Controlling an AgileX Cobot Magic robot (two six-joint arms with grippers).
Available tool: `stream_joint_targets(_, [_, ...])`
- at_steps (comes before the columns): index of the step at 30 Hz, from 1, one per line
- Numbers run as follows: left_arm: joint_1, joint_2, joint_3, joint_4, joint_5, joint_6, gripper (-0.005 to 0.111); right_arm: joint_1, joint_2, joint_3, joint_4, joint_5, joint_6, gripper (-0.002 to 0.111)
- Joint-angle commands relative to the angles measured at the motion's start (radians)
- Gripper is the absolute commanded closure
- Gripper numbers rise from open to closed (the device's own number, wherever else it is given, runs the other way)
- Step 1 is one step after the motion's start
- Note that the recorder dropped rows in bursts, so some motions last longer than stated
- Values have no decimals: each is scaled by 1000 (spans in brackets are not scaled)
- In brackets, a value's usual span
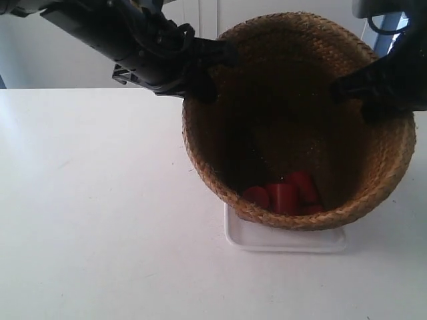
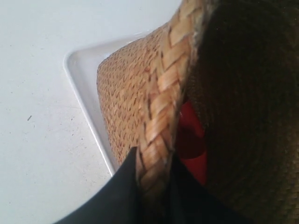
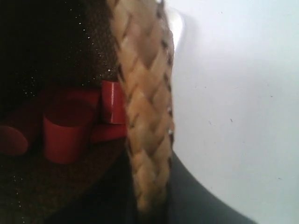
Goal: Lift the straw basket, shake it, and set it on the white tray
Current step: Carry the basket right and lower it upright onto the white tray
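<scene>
The straw basket is brown and woven, its mouth tipped toward the exterior camera, and it stands over the white tray, whose front edge shows below it. Several red cylinders lie inside on its dark bottom. My left gripper is shut on the braided rim, one finger outside and one inside. My right gripper is shut on the opposite stretch of rim. In the left wrist view the basket's base sits within the tray. The red cylinders also show in the right wrist view.
The white table stretches wide at the exterior view's left and in front of the tray. A pale wall rises behind the table. Both black arms reach in from the top corners.
</scene>
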Motion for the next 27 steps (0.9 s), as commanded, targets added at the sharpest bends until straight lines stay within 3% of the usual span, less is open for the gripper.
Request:
stream_joint_targets(1, [-7,11,-21,-22,36,-37,107,-3,-1,-11,46,2,-20,108])
stream_joint_targets(13, [-7,35,-21,4,21,-48,106,-3,98,-11,24,-10,-42,107])
stream_joint_targets(16, [-7,35,-21,4,21,-41,96,-3,96,-11,24,-18,-42,99])
stream_joint_targets(23, [-7,35,-21,4,-18,-33,58,-3,92,-11,24,-34,-42,75])
stream_joint_targets(27, [-7,35,-21,4,-34,-21,50,-3,92,-11,11,-37,-40,63])
